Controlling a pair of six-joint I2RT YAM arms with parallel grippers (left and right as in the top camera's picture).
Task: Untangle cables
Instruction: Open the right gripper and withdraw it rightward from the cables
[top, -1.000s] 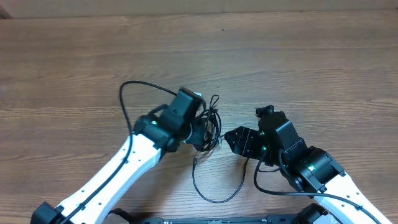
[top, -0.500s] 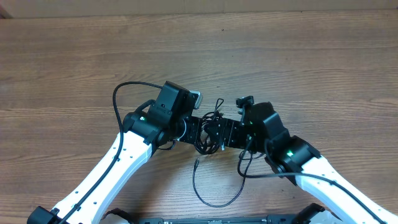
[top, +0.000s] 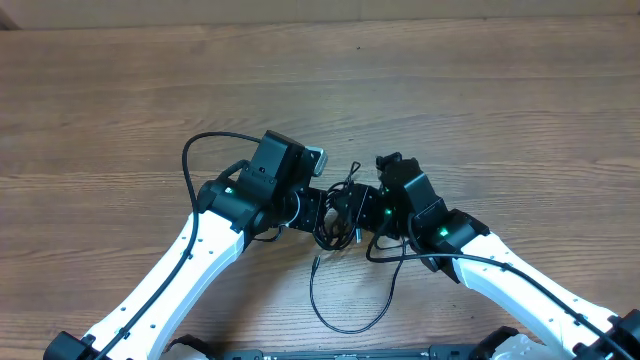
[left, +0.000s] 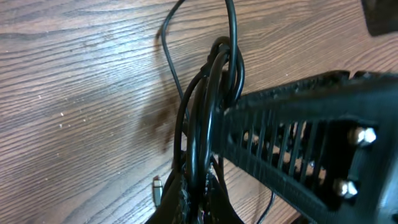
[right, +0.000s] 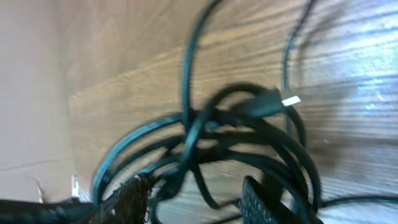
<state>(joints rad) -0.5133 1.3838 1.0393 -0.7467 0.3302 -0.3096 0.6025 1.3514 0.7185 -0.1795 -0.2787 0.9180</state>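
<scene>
Though pretty blurry from the right wrist, can make out the cables (right: 211, 124) as one knotted clump of thin black loops, with a small silver plug (right: 289, 100) poking out at its upper right. Sitting near the middle of the bench (top: 500, 100), right between the two arms. Got the left gripper (top: 324, 212) clamped shut on the clump, strands pinched between its fingers (left: 186, 205) at the bottom of the left wrist view and fanning up from there. Got the right gripper (top: 357, 212) pushed in from the other side, fingers (right: 127, 199) apart with bits of the knot running between them, not pinched as far as can be seen. Also seeing one long loose loop (top: 345, 300) trailing off the clump toward the near edge, flat on the wood, with a free end (top: 314, 260) just below the knot. Spotted another little grey plug (left: 157, 185) lying on the bench just beside the left fingers
</scene>
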